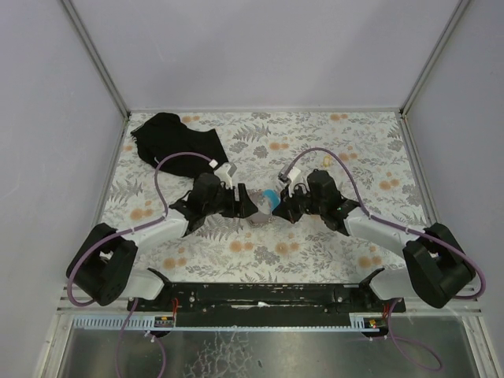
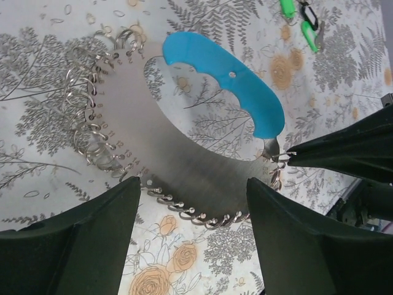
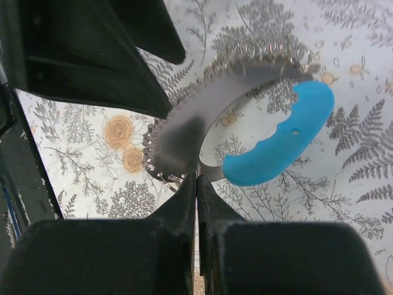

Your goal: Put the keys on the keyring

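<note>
A black cloth (image 1: 175, 138) lies crumpled at the desk's (image 1: 331, 252) far left corner, well apart from the work. The keyring (image 2: 209, 58), mid-desk between the arms, is a grey metal crescent edged with small wire loops and capped by a light-blue band. The right gripper (image 3: 198, 187) is clenched on its metal tip. The left gripper (image 2: 193, 184) is released, its fingers spread. The green-tagged keys (image 2: 312, 37) lie beyond.

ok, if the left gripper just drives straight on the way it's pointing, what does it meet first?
The keyring: its ringed metal edge lies right between the left gripper's open fingers. The height gap is unclear. The right gripper pinches one end.
</note>
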Robot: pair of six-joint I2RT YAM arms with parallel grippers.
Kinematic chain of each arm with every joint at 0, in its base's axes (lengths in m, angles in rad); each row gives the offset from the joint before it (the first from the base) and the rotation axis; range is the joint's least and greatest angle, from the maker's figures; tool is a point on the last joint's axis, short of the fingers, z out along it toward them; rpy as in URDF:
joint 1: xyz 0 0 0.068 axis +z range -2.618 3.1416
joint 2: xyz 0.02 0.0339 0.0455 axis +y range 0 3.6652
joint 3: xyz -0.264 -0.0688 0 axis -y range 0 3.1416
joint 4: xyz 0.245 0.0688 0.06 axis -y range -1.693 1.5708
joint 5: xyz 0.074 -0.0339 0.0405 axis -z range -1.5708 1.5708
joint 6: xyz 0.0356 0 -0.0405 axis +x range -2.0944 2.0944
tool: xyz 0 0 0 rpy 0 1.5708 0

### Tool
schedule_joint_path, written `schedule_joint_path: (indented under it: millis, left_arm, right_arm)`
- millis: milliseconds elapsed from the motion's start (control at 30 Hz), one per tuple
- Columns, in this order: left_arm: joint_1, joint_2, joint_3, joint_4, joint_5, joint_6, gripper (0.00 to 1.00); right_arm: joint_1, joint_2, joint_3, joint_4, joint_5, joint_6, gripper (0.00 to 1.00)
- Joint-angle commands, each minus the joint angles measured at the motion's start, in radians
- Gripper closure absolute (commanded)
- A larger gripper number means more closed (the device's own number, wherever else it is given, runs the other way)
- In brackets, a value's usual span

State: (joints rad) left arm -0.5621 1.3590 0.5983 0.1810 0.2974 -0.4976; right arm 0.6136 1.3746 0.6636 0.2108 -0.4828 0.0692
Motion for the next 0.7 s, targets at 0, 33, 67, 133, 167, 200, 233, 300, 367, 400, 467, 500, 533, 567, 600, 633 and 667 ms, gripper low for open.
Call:
schedule_joint_path:
  millis: [0,33,67,133,167,200,233,300,367,400,467,500,533,567,600,633,667]
  left_arm:
    - [-0.003,0.019,0.066,0.102,0.06,0.032,0.3]
    - [-0.002,0.023,0.072,0.101,0.06,0.035,0.3]
    - [-0.002,0.026,0.077,0.101,0.061,0.037,0.3]
    - [-0.002,0.032,0.08,0.11,0.063,0.038,0.3]
    - [-0.003,0.035,0.079,0.12,0.065,0.034,0.3]
    - [-0.002,0.04,0.078,0.128,0.071,0.032,0.3]
    - [-0.002,0.044,0.078,0.136,0.08,0.027,0.3]
    - [-0.002,0.049,0.073,0.157,0.102,0.016,0.3]
    - [-0.002,0.05,0.062,0.181,0.118,0.001,0.3]
    - [-0.002,0.05,0.055,0.192,0.126,-0.007,0.3]
    - [-0.002,0.047,0.035,0.225,0.147,-0.027,0.3]
    - [-0.002,0.044,0.018,0.256,0.158,-0.043,0.3]
    - [-0.002,0.043,0.001,0.288,0.171,-0.065,0.3]
    - [-0.002,0.042,-0.02,0.332,0.187,-0.089,0.3]
    - [-0.003,0.042,-0.041,0.379,0.202,-0.111,0.3]
    - [-0.003,0.04,-0.061,0.419,0.214,-0.135,0.3]
    - [-0.003,0.041,-0.08,0.459,0.224,-0.153,0.3]
  right_arm:
    - [0.009,-0.097,-0.053,0.204,-0.028,-0.014,1.0]
    - [0.009,-0.115,-0.067,0.242,-0.024,-0.012,1.0]
    - [0.009,-0.128,-0.081,0.275,-0.019,-0.012,1.0]
    - [0.009,-0.148,-0.1,0.34,-0.018,-0.013,1.0]
    - [0.009,-0.154,-0.106,0.366,-0.02,-0.014,1.0]
    - [0.009,-0.156,-0.108,0.389,-0.025,-0.017,1.0]
    - [0.009,-0.157,-0.11,0.413,-0.033,-0.018,1.0]
    - [0.009,-0.154,-0.108,0.454,-0.048,-0.007,1.0]
    - [0.009,-0.145,-0.107,0.512,-0.069,0.022,1.0]
    - [0.009,-0.139,-0.108,0.541,-0.081,0.03,1.0]
    - [0.009,-0.121,-0.116,0.614,-0.088,0.071,1.0]
    - [0.009,-0.113,-0.121,0.649,-0.089,0.084,1.0]
    - [0.009,-0.106,-0.127,0.682,-0.091,0.092,1.0]
    - [0.009,-0.099,-0.137,0.716,-0.093,0.1,1.0]
    - [0.009,-0.091,-0.146,0.749,-0.096,0.106,1.0]
    - [0.009,-0.083,-0.152,0.776,-0.098,0.11,1.0]
    - [0.009,-0.076,-0.161,0.799,-0.1,0.112,1.0]
